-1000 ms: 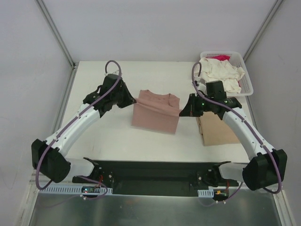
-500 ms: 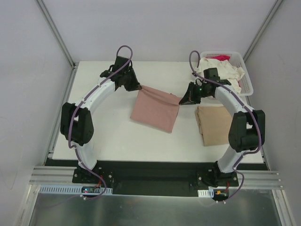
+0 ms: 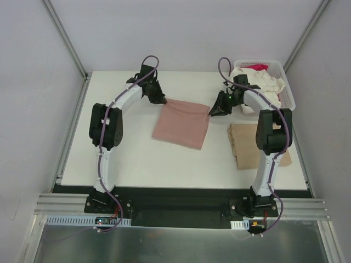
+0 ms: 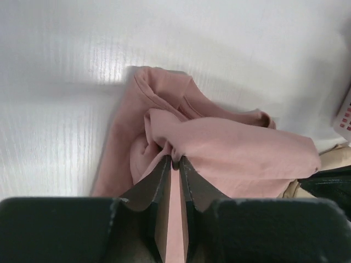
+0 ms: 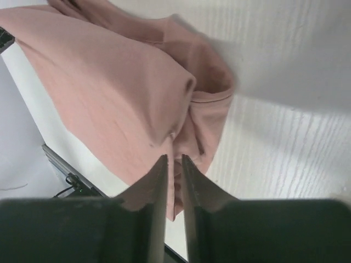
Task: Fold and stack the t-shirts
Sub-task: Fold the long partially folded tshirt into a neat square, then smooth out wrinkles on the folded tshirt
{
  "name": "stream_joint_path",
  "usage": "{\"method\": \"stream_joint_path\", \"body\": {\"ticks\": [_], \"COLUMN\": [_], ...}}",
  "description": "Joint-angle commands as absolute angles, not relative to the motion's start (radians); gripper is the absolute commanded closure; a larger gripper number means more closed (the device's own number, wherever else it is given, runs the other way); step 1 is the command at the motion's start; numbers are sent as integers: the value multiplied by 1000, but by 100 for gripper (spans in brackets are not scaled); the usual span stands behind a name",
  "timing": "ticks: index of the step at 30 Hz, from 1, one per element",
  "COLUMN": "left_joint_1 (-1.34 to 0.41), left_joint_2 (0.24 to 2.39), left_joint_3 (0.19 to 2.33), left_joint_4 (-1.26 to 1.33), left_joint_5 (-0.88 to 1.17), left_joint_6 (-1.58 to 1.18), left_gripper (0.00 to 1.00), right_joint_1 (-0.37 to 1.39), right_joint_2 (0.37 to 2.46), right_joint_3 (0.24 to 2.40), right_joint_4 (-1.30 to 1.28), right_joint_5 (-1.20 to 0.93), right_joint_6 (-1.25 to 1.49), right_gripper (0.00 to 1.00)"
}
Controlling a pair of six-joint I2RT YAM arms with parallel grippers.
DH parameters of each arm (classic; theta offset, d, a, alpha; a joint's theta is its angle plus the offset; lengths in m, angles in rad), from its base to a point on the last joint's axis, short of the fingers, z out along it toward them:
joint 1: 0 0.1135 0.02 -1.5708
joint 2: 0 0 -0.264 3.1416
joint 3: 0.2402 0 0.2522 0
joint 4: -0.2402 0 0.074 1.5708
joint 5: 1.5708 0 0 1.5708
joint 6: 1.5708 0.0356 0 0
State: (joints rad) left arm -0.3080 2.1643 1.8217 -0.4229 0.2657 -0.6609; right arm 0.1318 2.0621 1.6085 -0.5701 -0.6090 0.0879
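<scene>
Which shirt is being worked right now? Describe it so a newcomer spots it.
On the white table, look at the middle, between the two arms. The dusty-pink t-shirt lies there folded, its far corners pinched by the left gripper and right gripper. Unlike the tan t-shirt to its right, it is pink and gripped.

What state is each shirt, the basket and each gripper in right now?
pink t-shirt: folded, spread on the table, both far corners pinched.
tan t-shirt: folded flat, right of the pink one.
cream t-shirt: crumpled, unfolded, in the basket.
magenta t-shirt: bunched in the basket, mostly hidden.
basket: upright, holding shirts.
left gripper: shut on the pink t-shirt.
right gripper: shut on the pink t-shirt.
</scene>
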Motion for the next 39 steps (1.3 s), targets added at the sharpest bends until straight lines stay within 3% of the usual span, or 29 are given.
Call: {"method": "stream_joint_path", "body": {"ticks": [1, 2, 3, 4, 5, 6, 7, 8, 15, 19, 29, 39], "left_joint_1": [-295, -293, -293, -293, -293, -295, -295, -295, -321, -344, -339, -322], "left_joint_2": [2200, 2203, 2206, 2203, 2200, 2178, 2165, 2149, 1948, 1985, 2336, 2487], "left_joint_3": [1891, 1894, 1899, 1904, 1905, 1904, 1893, 1882, 1755, 1804, 2095, 2119], "left_joint_4": [-408, -408, -408, -408, -408, -408, -408, -408, -407, -400, -396, -397], "left_joint_5": [299, 310, 320, 337, 382, 391, 391, 387, 328, 400, 508, 523], "left_joint_6": [-630, -627, -624, -621, -614, -612, -612, -614, -615, -623, -667, -701], "left_gripper": [75, 71, 63, 48, 39, 29, 6, 1, 1, 1, 1, 1], "right_joint_1": [121, 123, 124, 126, 129, 139, 147, 156, 250, 265, 259, 238], "right_joint_2": [2097, 2098, 2100, 2091, 2082, 2068, 2030, 2007, 1838, 1848, 2140, 2375], "right_joint_3": [1680, 1684, 1689, 1701, 1704, 1706, 1703, 1695, 1598, 1580, 1801, 1930], "right_joint_4": [-597, -604, -607, -614, -626, -626, -627, -630, -585, -462, -433, -537], "right_joint_5": [-569, -566, -557, -561, -568, -580, -584, -586, -630, -673, -669, -595], "right_joint_6": [101, 104, 106, 100, 91, 74, 63, 54, 37, 127, 209, 198], "right_gripper": [69, 61, 39, 25, 4, 3, 3, 3, 3, 3, 3, 3]}}
